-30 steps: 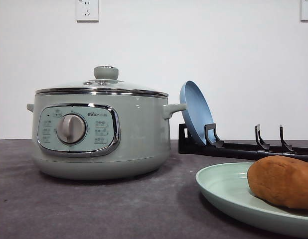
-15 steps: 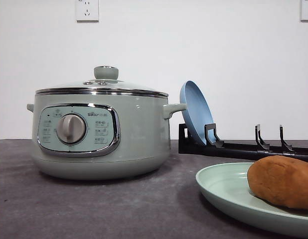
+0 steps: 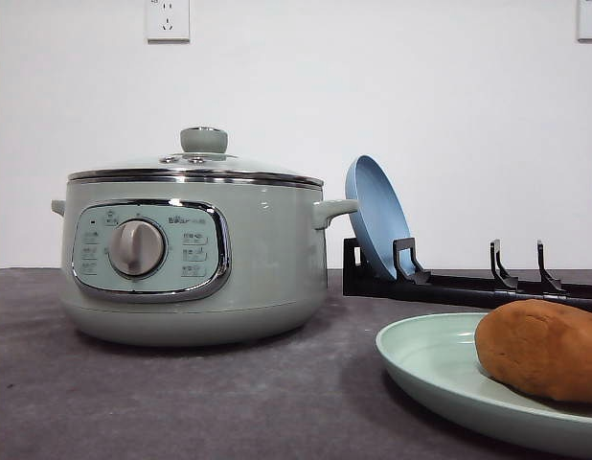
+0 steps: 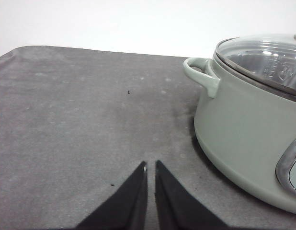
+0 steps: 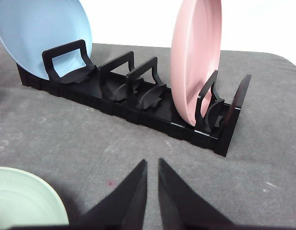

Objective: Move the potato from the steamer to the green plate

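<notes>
- Green plate (image 3: 425,369): pale mint, nearest item on the desk (image 3: 181,402) in the front view, at the right; cut off by the lower and right frame edges. A sliver of its rim (image 5: 23,199) shows in the right wrist view.
- Potato (image 3: 540,350): orange-brown lump lying on the green plate; its right end is cut off by the frame edge.
- Left end effector (image 4: 151,165): black fingers nearly together with a thin slit between, holding nothing, over bare grey desk beside the steamer.
- Right end effector (image 5: 153,163): black fingers nearly together, holding nothing, over the desk between the green plate and the rack.
- Steamer (image 3: 191,259): sage green, glass lid (image 3: 195,165) seated, knob on top. Small brand lettering above the central dial (image 3: 137,248), too small to read with confidence; panel icons illegible.
- Black dish rack (image 5: 138,100): behind the plate; blue plate (image 5: 42,33) upright at one end, pink plate (image 5: 193,57) upright near the other, slots between vacant.
- Wall sockets (image 3: 168,19): on the white wall, partly cropped at the top.
</notes>
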`<action>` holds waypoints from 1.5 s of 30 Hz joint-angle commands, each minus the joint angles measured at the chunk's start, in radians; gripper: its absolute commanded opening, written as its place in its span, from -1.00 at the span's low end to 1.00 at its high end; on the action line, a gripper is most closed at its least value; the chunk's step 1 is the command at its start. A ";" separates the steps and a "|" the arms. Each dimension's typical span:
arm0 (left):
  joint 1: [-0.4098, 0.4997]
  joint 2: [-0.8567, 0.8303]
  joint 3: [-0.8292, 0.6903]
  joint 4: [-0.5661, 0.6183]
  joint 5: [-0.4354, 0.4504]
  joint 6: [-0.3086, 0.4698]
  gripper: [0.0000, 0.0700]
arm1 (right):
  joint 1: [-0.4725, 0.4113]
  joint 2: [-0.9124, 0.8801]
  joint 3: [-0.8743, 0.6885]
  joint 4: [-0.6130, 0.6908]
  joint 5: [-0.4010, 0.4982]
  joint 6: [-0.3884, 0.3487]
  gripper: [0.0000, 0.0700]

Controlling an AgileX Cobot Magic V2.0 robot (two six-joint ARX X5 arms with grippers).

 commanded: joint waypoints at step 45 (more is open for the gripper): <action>0.001 0.000 -0.021 0.010 0.000 -0.002 -0.94 | -0.005 -0.002 -0.006 0.010 0.004 0.003 -0.91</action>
